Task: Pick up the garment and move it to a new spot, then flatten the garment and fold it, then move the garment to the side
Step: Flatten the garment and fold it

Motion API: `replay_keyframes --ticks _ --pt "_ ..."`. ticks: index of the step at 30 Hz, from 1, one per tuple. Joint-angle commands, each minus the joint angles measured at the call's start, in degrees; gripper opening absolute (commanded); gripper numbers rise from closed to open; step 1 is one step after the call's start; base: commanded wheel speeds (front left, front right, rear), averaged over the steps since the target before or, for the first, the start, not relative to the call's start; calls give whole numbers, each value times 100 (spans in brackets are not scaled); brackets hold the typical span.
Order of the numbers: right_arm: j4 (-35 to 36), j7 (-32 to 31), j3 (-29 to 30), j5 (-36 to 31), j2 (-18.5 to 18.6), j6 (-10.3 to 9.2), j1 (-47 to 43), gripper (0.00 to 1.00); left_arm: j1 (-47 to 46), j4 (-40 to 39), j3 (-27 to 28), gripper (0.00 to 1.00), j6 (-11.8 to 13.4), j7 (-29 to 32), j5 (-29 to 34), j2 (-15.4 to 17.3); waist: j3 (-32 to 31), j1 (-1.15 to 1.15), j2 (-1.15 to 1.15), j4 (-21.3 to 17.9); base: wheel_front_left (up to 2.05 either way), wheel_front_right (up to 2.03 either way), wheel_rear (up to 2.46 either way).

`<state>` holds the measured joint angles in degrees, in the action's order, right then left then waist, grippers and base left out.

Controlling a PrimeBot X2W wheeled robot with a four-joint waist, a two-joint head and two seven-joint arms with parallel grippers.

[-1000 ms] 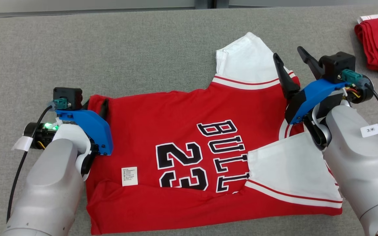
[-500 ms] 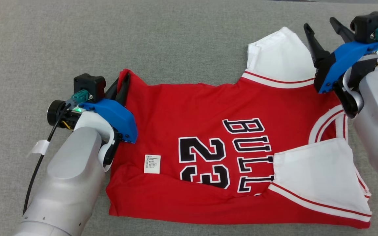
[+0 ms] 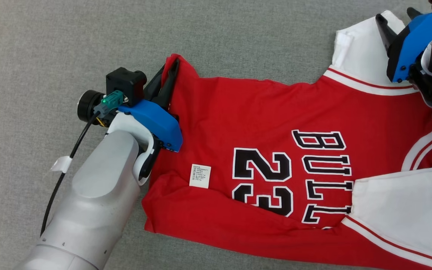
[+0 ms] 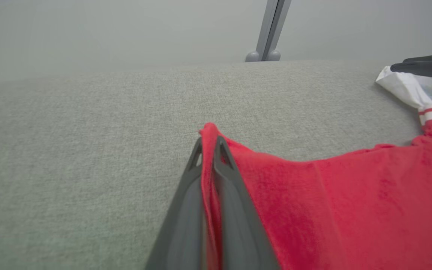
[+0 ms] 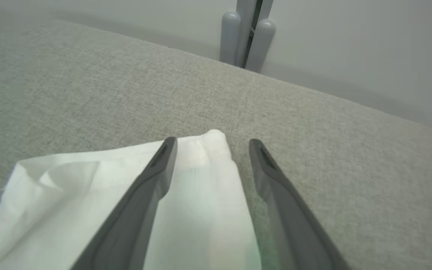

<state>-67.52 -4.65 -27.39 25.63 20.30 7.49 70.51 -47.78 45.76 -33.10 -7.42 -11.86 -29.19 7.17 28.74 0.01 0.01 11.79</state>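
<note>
The garment [image 3: 261,123] is a red jersey with white sleeves and black "BULLS 23" lettering, lying spread on the grey table. My left gripper [image 3: 171,71] is shut on its far left hem corner. In the left wrist view the dark fingers [image 4: 186,195] pinch a ridge of the garment's red cloth [image 4: 332,195]. My right gripper [image 3: 395,18] stands open at the far white sleeve [image 3: 358,60]. In the right wrist view its fingers straddle the tip of that sleeve [image 5: 69,195], one finger [image 5: 152,180] over the cloth and the other over bare table.
Grey cloth-covered table [image 3: 51,45] lies all around the garment. A white care label [image 3: 200,175] is on the red cloth. A grey post [image 5: 246,37] and pale wall stand beyond the table's far edge.
My left gripper has closed on the garment's hem corner, which now stands up in a pinch. The head camera has turned, shifting the whole scene right. The right gripper stays open.
</note>
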Motion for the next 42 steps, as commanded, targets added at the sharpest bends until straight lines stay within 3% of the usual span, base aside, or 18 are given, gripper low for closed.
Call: replay_keyframes --ticks 1,8,9,10,11,13,16,27,33,42 --pt "-82 -87 -48 38 8 1 95 100 -88 -59 -14 0 30 -45 -2 -1 77 -1 -1 75 0 0 0" --pt "-223 -511 -196 306 -83 2 -61 100 -8 -145 -42 0 54 -51 -47 -6 111 -1 -1 105 0 0 0" --pt "-200 -561 -240 335 -88 3 -83 64 -8 -148 -43 0 57 -50 -49 -6 113 -1 -1 106 0 0 0" --pt "-173 -584 -292 358 -91 3 -111 15 -9 -148 -43 0 59 -51 -51 -1 110 -1 -1 105 0 0 0" --pt "-147 -589 -328 378 -97 3 -136 0 -5 -140 -41 0 60 -56 -63 9 101 -1 -1 97 0 0 0" --pt "-117 -570 -360 404 -88 2 -149 0 1 -131 -35 0 60 -61 -77 21 91 -1 -1 86 0 0 0" --pt "14 -54 -396 430 60 0 -90 0 41 -73 7 0 69 -99 -130 52 7 -1 -1 22 0 0 0" --pt "259 1241 -579 666 36 0 -647 0 343 104 117 0 82 -249 -255 217 -561 -1 -1 -397 0 0 0" --pt "775 1822 -745 924 68 1 -1230 0 603 15 220 0 131 -298 -307 347 -835 -1 -1 -604 0 0 0" --pt "1989 1990 -531 964 252 1 -2288 0 1176 -303 385 0 243 -328 -364 635 -1113 -1 -1 -816 0 0 0"
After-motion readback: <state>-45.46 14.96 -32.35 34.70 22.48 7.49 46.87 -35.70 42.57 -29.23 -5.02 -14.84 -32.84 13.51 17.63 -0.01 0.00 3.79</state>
